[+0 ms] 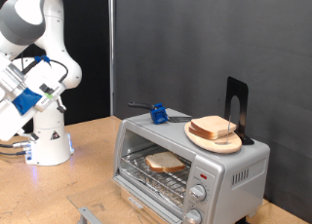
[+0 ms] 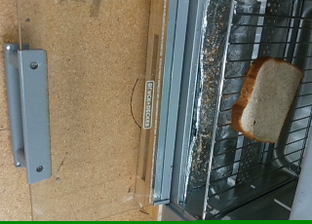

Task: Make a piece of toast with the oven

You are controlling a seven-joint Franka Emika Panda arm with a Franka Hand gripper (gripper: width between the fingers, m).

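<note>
Your gripper's fingers are released; in the exterior view the hand [image 1: 18, 95] sits raised at the exterior view's left edge, well apart from the oven [image 1: 190, 166]. From the wrist view you look down past the open oven door onto the wire rack [image 2: 255, 49], where one piece of toast [image 2: 268, 97] lies flat, pale with a tan crust. In the exterior view that same slice [image 1: 164, 163] shows inside the oven, on the rack, well to the exterior view's right of the hand. Nothing is seen between the fingers. On top of the oven a round wooden plate [image 1: 209, 141] carries more bread slices [image 1: 213, 128], with a black stand [image 1: 237, 109] just behind it. The oven rests on the wooden table [image 1: 93, 170], and a grey metal handle [image 2: 26, 112] is fixed to its open door.
</note>
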